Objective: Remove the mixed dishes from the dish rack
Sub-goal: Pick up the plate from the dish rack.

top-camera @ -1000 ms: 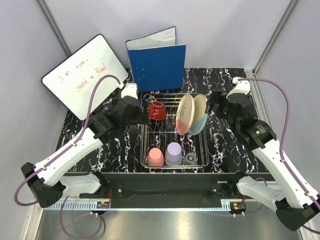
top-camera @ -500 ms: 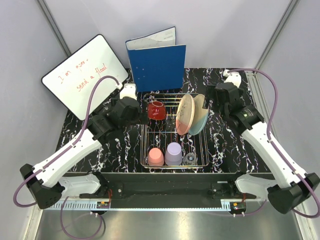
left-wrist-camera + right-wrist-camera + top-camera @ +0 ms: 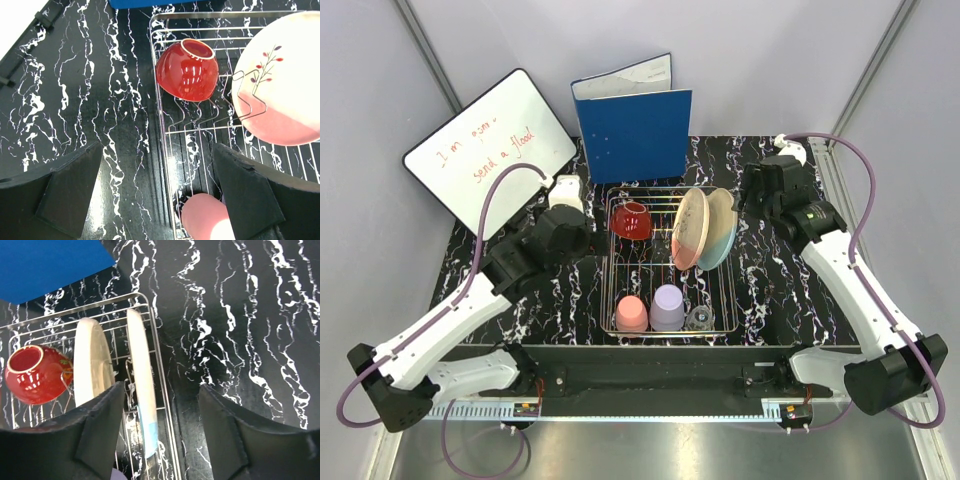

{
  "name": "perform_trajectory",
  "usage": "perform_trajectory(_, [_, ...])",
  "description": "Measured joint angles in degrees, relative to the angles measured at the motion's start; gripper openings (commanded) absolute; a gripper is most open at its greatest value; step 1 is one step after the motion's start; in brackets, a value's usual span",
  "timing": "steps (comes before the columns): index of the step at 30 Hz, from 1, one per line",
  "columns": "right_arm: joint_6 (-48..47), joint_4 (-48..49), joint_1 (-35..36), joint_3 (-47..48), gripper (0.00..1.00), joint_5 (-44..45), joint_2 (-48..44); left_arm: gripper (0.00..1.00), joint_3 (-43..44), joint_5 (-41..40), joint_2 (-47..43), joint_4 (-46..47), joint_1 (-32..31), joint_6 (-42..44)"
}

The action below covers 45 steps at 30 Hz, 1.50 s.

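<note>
The silver wire dish rack stands mid-table. It holds a red bowl at its far left, and a salmon-pink plate and a pale-blue plate standing on edge. At its near end are a pink cup, a lavender cup and a small clear glass. My left gripper is open and empty, left of the bowl and over the rack's left rim. My right gripper is open and empty, above the rack's far right corner, with the blue plate's edge between its fingers in its own view.
A blue binder stands upright just behind the rack. A whiteboard leans at the back left. Bare black marble table lies to the right of the rack and also to its left. Grey walls enclose the table.
My left gripper has drawn back left from the red bowl. My right gripper has moved toward the back, now at the rack's far right corner.
</note>
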Motion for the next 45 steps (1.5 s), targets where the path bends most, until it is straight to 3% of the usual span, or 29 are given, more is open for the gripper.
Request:
perform_trajectory(5, [0.2,0.4,0.0,-0.2,0.81,-2.9,0.0,0.97,-0.3,0.6,0.4,0.4,0.0,-0.1])
perform_trajectory(19, [0.3,1.1,0.0,-1.8,0.81,-6.2,0.9,0.97,-0.3,1.0,1.6,0.9,0.0,-0.4])
perform_trajectory(28, [0.7,2.2,0.0,-2.8,0.75,-7.6,5.6,0.97,-0.4,1.1,1.6,0.9,0.0,-0.5])
perform_trajectory(33, [1.3,2.9,0.0,-2.9,0.61,-7.6,8.5,0.98,-0.7,1.2,1.6,1.2,0.0,-0.5])
perform_trajectory(38, [2.0,3.7,0.0,-3.5,0.56,-7.6,10.9,0.97,-1.3,1.5,1.6,1.8,0.0,-0.5])
perform_trajectory(41, [2.2,3.9,0.0,-3.9,0.43,-7.7,11.7,0.98,-1.4,1.6,1.6,2.1,0.0,-0.5])
perform_trajectory(42, [2.2,4.0,0.0,-4.0,0.27,-7.7,12.0,0.98,-1.4,1.7,1.6,2.1,0.0,-0.5])
perform_trajectory(45, [1.9,4.5,0.0,-4.1,0.08,-8.2,12.3,0.98,-1.4,1.7,1.6,2.2,0.0,-0.5])
